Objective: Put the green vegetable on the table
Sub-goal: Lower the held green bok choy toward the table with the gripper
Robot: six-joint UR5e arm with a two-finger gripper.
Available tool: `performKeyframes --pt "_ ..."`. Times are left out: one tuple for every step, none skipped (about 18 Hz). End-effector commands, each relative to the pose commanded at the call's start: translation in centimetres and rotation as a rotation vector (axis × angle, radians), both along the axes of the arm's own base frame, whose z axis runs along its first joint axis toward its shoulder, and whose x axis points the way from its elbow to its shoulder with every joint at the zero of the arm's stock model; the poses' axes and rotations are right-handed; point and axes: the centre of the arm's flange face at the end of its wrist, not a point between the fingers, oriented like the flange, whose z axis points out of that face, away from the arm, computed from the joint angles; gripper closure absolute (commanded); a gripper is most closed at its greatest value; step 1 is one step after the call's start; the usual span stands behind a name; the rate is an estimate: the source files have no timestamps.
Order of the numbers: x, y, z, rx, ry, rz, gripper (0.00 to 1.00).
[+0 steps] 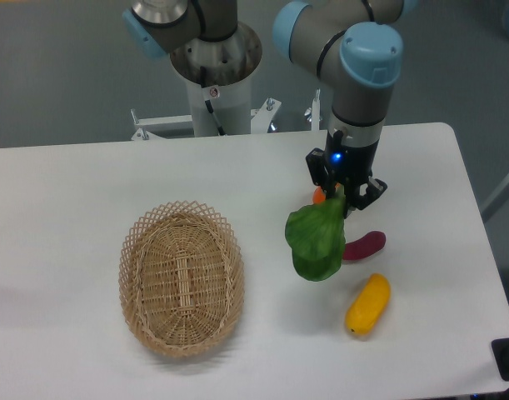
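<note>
The green vegetable (316, 240) is a broad dark green leaf hanging from my gripper (344, 200), which is shut on its upper stem end. The leaf dangles down and to the left, over the white table (71, 192), right of the basket. I cannot tell whether its lower tip touches the tabletop. The stem is mostly hidden between the fingers.
An oval wicker basket (182, 278) stands at the centre left, empty. A purple eggplant-like piece (366, 245) lies just right of the leaf. A yellow oblong fruit (368, 304) lies below it. A small orange thing (319, 195) peeks out behind the gripper.
</note>
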Motion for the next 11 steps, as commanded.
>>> performKeyframes --pt "0.3 0.0 -0.6 0.008 0.012 0.003 0.59" --pt "0.6 0.0 -1.3 0.01 0.014 0.003 0.59" --pt "0.8 -0.1 -1.9 0.006 0.01 0.003 0.59" --pt "0.9 -0.1 -2.4 0.002 0.0 0.011 0.59" --pt "0.9 -0.1 -3.0 0.0 -0.012 0.027 0.59" --pt "0.9 0.1 -3.6 0.003 -0.018 0.052 0.59" --pt "1.1 0.8 -4.3 0.003 -0.028 0.077 0.59" --pt "1.2 1.3 -5.1 -0.003 -0.03 0.116 0.59" --pt "1.4 1.8 -6.0 -0.025 -0.031 0.15 0.59" --pt "1.9 2.6 -7.3 -0.053 -0.038 0.176 0.59" --pt "1.8 2.8 -8.4 -0.081 -0.042 0.206 0.59"
